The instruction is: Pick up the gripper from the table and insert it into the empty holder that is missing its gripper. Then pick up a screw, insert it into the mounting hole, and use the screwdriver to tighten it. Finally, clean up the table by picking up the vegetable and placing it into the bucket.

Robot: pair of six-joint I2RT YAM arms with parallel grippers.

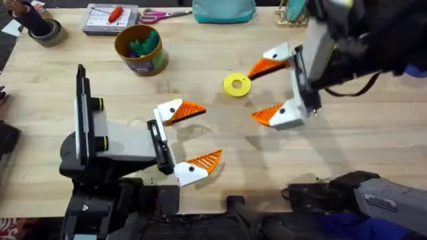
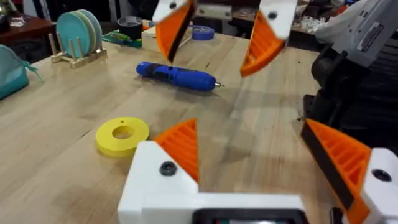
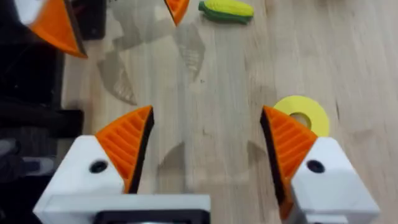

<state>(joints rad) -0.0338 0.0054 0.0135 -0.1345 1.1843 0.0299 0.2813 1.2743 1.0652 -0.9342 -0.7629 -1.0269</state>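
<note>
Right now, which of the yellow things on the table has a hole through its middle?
The flat yellow ring between the two claws. The toy corn cob is solid with a green end, and the yellow tub is a container.

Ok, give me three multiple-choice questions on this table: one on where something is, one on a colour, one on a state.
1. The yellow ring disc lies
A. inside the bucket
B. flat on the table near the right gripper
C. on the blue screwdriver

2. The ribbed pads are
A. orange
B. black
C. green

3. The left gripper is
A. shut on the corn cob
B. shut on the disc
C. open, holding nothing

Answers: 1 B, bare wood surrounds it. 2 A, orange on white mounts. 3 C, table shows between its fingers.
</note>
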